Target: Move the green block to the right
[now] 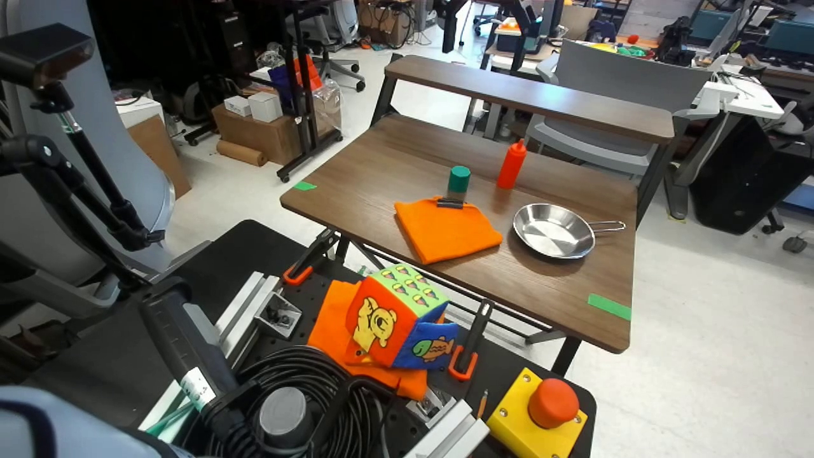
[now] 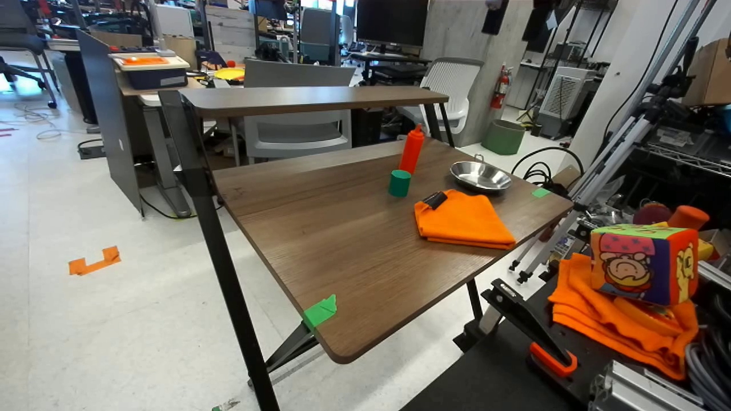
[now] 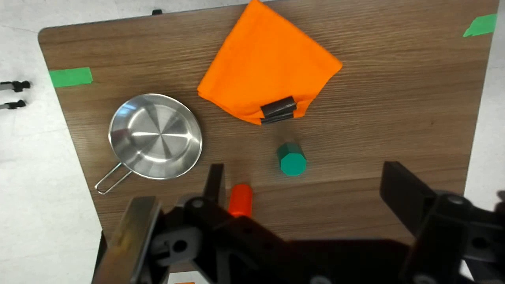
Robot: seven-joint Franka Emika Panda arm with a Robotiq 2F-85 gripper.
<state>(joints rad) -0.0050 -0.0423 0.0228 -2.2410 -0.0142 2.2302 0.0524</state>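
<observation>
Apparently at approach step, with gripper [image 3: 305, 180] spread apart and empty, and with green block [image 3: 292, 161] standing on table [image 1: 375, 166] near cloth [image 3: 272, 63] and bottle [image 1: 511, 166], next needing to centre overhead, descend, grip, then carry right

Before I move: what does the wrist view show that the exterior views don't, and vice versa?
Wrist only: the fingers close up, spread apart, and the clearly many-cornered top of the green block. Dark shapes at an exterior view's top edge may be fingers too.
Exterior only: the picture cube on a rumpled orange cloth.
Shared: the green block, metal pan, folded orange cloth with its dark clip, red bottle, green tape strips.
</observation>
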